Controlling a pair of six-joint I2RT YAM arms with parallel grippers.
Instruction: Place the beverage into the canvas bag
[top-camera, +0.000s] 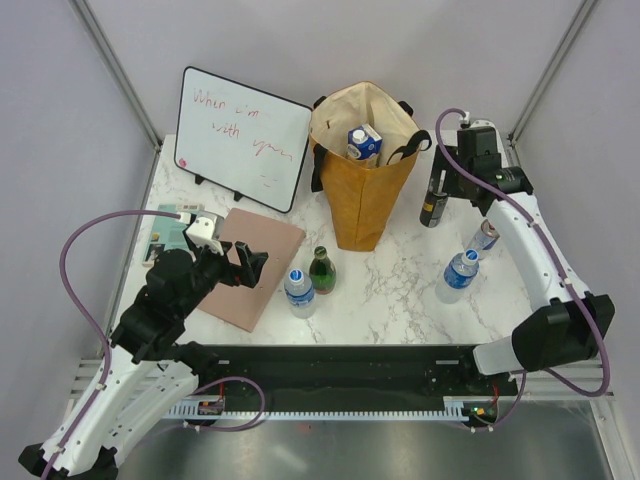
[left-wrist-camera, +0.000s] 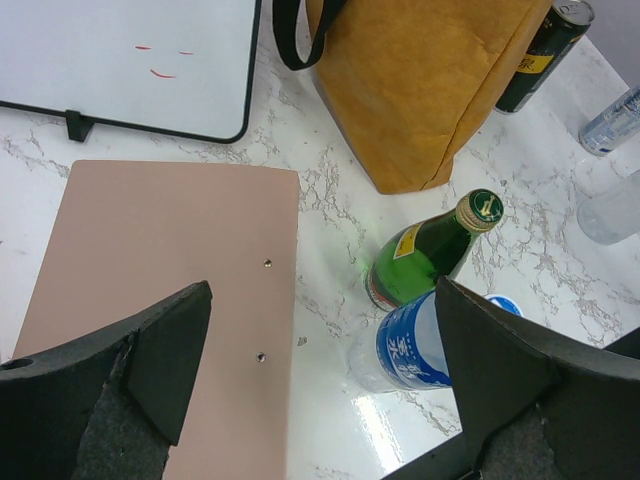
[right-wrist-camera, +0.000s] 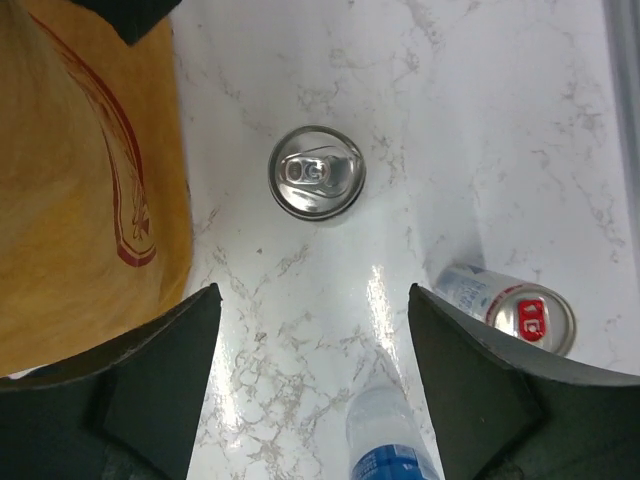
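Note:
The canvas bag (top-camera: 365, 195) stands upright at the back centre, with a blue carton (top-camera: 364, 142) inside. Right of it stand a black can (top-camera: 434, 205), a red-and-white can (top-camera: 484, 238) and a water bottle (top-camera: 458, 275). My right gripper (top-camera: 470, 188) hangs open above this group. Its wrist view looks down on the black can's silver top (right-wrist-camera: 316, 172) beside the bag (right-wrist-camera: 80, 200), and nothing lies between the jaws (right-wrist-camera: 315, 380). A green glass bottle (left-wrist-camera: 420, 260) and a second water bottle (left-wrist-camera: 405, 350) stand in front of my open left gripper (left-wrist-camera: 322, 295).
A whiteboard (top-camera: 243, 138) with red writing leans at the back left. A pink board (top-camera: 255, 265) lies flat under the left gripper. Grey walls and metal posts enclose the marble table (top-camera: 400, 300). The red-and-white can (right-wrist-camera: 510, 310) and water bottle (right-wrist-camera: 390, 440) sit near the right fingers.

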